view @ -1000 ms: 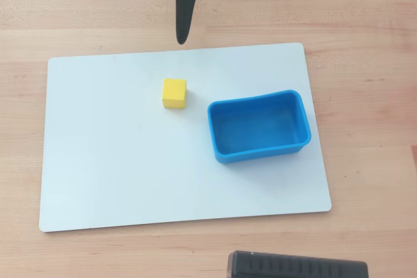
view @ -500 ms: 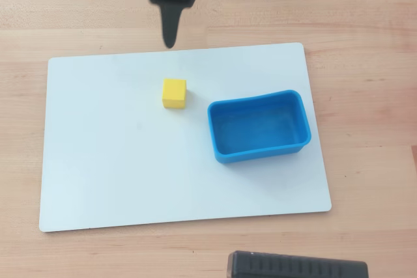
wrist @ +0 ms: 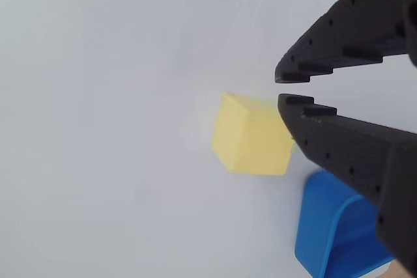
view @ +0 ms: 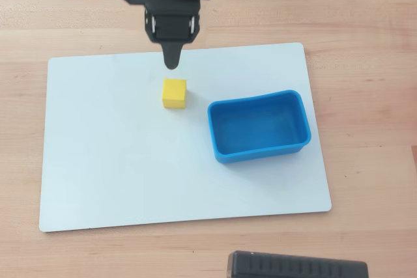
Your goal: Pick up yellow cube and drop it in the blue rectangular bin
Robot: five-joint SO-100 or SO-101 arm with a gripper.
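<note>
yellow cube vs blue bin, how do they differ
Colour: the yellow cube is bright yellow, the blue bin bright blue.
Shape: the cube is a solid block with flat faces; the bin is an open, empty, shallow tray with rounded corners and bowed walls.
Size: the bin is several times larger than the cube.
Shared: both rest apart from each other on the white board, and the gripper holds neither.

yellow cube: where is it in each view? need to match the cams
Overhead view: the yellow cube sits upper-centre on the white board, just below the gripper.
Wrist view: the cube is centre-right, blurred, partly behind the lower finger.
Shared landmark: the blue rectangular bin beside the cube.
</note>
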